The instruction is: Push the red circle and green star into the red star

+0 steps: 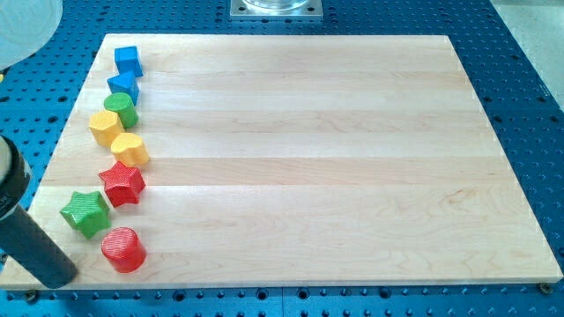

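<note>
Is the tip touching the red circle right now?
Apart. The camera view shows a strip of bare board between my tip and the red circle; the tip sits to the circle's left and slightly lower in the view.

The wooden desk (308,158) carries eight blocks along the view's left edge; red circle (123,249) lowest; blue cube (129,60) topmost.

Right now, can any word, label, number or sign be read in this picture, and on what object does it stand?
None: no readable text shows.
The coloured blocks, such as the red circle, green star and red star, carry no marks.
The wooden board is plain too.
</note>
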Tool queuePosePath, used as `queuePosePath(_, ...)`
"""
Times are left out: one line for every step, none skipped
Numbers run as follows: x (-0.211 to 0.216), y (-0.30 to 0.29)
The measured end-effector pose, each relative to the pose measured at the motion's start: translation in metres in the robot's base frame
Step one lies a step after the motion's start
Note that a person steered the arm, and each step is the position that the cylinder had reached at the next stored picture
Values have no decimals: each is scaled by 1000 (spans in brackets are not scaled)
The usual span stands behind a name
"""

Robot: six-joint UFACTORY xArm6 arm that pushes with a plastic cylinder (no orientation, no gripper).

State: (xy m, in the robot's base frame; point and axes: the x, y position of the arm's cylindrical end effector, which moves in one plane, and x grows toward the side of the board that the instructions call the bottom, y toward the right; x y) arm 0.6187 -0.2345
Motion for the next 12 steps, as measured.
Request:
queuePosePath(-1,43)
queuePosePath(-1,75)
queuePosePath(-4,85)
queuePosePath(-12,137)
queuePosePath(-12,150)
queuePosePath(-16,138)
queuePosePath(-69,118)
queuePosePath(-70,108)
queuePosePath(-55,93)
queuePosePath(-2,70)
queuePosePath(0,46)
queuePosePath(0,-9)
